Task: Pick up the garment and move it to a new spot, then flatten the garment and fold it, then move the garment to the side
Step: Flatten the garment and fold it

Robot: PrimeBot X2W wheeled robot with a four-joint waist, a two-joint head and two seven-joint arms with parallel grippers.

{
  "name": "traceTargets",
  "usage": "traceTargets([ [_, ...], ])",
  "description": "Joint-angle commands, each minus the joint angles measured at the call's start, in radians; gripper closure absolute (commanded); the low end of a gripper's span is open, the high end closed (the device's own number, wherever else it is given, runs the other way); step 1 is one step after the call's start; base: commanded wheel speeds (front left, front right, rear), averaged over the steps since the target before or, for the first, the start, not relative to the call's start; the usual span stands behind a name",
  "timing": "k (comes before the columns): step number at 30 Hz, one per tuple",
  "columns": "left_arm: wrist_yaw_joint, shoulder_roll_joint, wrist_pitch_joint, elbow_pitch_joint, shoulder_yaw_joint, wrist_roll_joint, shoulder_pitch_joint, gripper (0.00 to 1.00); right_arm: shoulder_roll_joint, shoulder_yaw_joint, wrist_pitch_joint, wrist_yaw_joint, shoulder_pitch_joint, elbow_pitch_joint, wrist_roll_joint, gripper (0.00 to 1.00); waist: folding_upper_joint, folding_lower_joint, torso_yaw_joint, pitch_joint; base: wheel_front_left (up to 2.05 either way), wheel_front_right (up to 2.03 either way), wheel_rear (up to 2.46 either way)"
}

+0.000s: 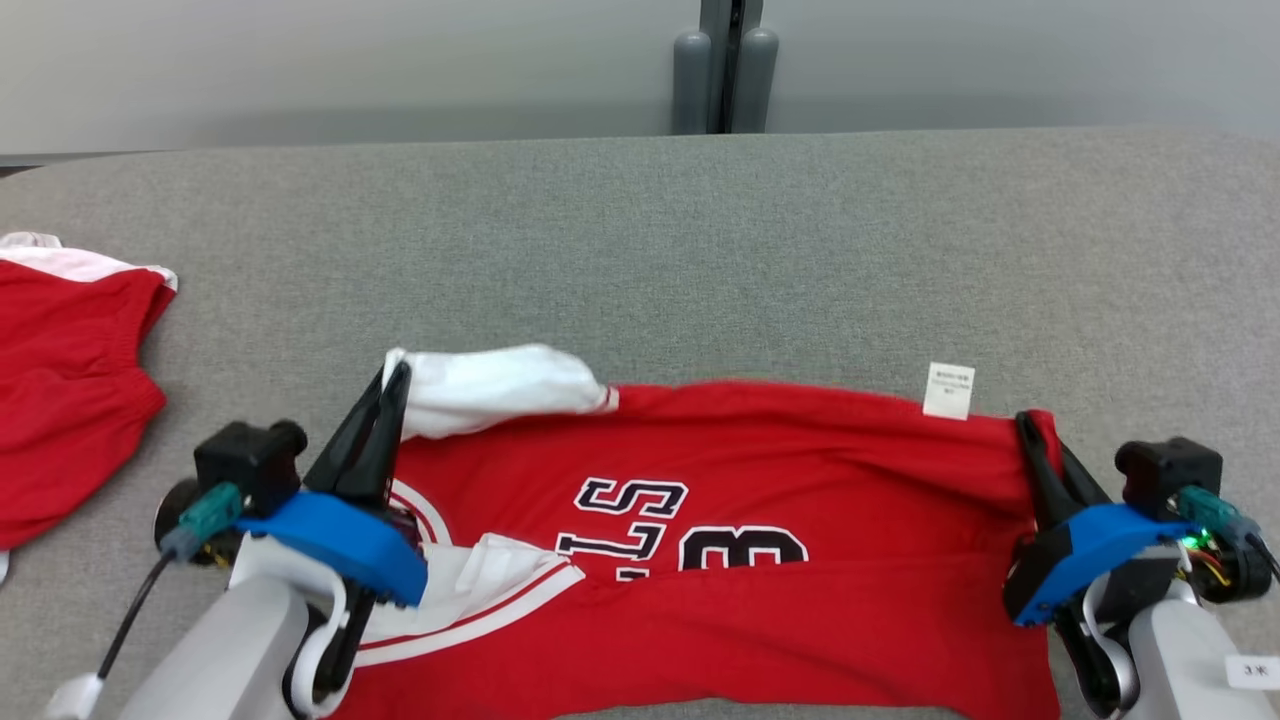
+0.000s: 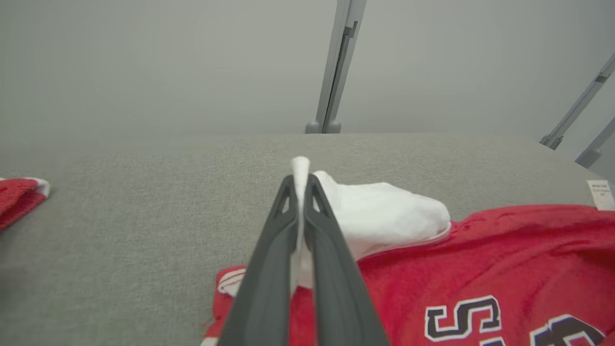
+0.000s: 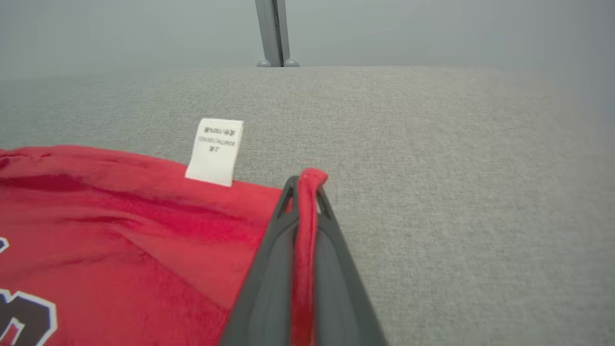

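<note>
Left gripper [image 1: 397,376]: I see two long, dark grey fingers tapering to the tips, with triangular cut-outs near the ends.
Right gripper [image 1: 1028,425]: the same dark pair.
Finger bases: a left blue shell [image 1: 335,540] and a right blue shell [image 1: 1090,545], both bright plastic.
Wrist housings: a left black block [image 1: 250,455] and a right black block [image 1: 1165,465], both boxy.
Plugs: a left teal connector [image 1: 207,510] trailing a black cable [image 1: 130,620]; a right teal connector [image 1: 1205,508] beside a green light [image 1: 1188,542] and red-yellow wires [image 1: 1215,570].
Forearms: the left forearm [image 1: 240,640] and right forearm [image 1: 1185,650] are pale grey; the right carries a white label [image 1: 1252,670] whose print I cannot read.

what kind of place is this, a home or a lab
Probably a robot test lab: grey fabric-covered table, bare grey partition walls with a post, and a red jersey pinched by the left end effector and right end effector.
</note>
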State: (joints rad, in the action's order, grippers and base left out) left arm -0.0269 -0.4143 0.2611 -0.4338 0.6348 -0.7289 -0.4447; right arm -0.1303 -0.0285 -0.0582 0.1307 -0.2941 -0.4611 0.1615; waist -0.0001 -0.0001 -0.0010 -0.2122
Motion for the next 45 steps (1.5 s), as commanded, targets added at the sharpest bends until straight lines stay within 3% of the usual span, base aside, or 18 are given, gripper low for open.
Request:
traceTargets([
  [1, 0.012, -0.008, 0.003, 0.023, -0.008, -0.008, 0.023, 1.0, -0.009, -0.006, -0.011, 0.0, 0.02, 0.01, 0.004, 1.0, 0.0001, 0.0001, 0.001, 0.004, 0.0, 0.0, 0.0],
  [11, 0.08, -0.058, 0.002, 0.178, -0.021, -0.026, 0.213, 1.0, -0.02, 0.002, -0.069, 0.0, 0.109, 0.044, 0.021, 1.0, 0.0001, 0.0001, 0.013, 0.028, 0.0, 0.0, 0.0],
  [19, 0.116, -0.071, 0.003, 0.22, -0.025, -0.044, 0.308, 1.0, -0.021, 0.013, -0.103, 0.0, 0.175, 0.06, 0.046, 1.0, 0.0001, 0.0001, 0.015, 0.047, 0.0, 0.0, 0.0],
  [20, 0.125, -0.069, 0.003, 0.221, -0.031, -0.045, 0.318, 1.0, -0.02, 0.013, -0.109, 0.0, 0.185, 0.062, 0.049, 0.3, 0.0001, 0.0001, 0.014, 0.051, 0.0, 0.0, 0.0],
  [21, 0.132, -0.064, 0.003, 0.225, -0.035, -0.047, 0.327, 0.5, -0.015, 0.015, -0.115, 0.0, 0.193, 0.065, 0.057, 0.0, 0.0001, 0.0001, 0.014, 0.056, 0.0, 0.0, 0.0],
  [22, 0.137, -0.061, 0.004, 0.23, -0.042, -0.045, 0.336, 0.0, -0.013, 0.016, -0.125, 0.0, 0.2, 0.072, 0.062, 0.0, 0.0001, 0.0001, 0.013, 0.06, 0.0, 0.0, 0.0],
  [27, 0.152, -0.035, 0.005, 0.274, -0.113, 0.0, 0.384, 0.0, -0.02, 0.013, -0.166, 0.0, 0.238, 0.113, 0.085, 0.0, 0.0001, 0.0001, 0.013, 0.082, 0.0, 0.0, 0.0],
  [32, 0.155, 0.025, 0.005, 0.347, -0.263, 0.118, 0.441, 0.0, -0.024, -0.008, -0.161, 0.0, 0.241, 0.144, 0.083, 0.0, 0.0001, 0.0001, 0.013, 0.089, 0.0, 0.0, 0.0],
  [39, 0.125, 0.158, 0.005, 0.42, -0.471, 0.304, 0.497, 0.0, -0.002, -0.052, -0.054, 0.0, 0.232, 0.089, 0.063, 0.0, 0.0001, 0.0001, 0.03, 0.09, 0.0, 0.0, 0.0],
  [45, 0.083, 0.231, 0.005, 0.412, -0.574, 0.442, 0.527, 0.0, 0.028, -0.063, 0.012, 0.0, 0.251, 0.035, 0.047, 0.0, 0.0001, 0.0001, 0.039, 0.085, 0.0, 0.0, 0.0],
])
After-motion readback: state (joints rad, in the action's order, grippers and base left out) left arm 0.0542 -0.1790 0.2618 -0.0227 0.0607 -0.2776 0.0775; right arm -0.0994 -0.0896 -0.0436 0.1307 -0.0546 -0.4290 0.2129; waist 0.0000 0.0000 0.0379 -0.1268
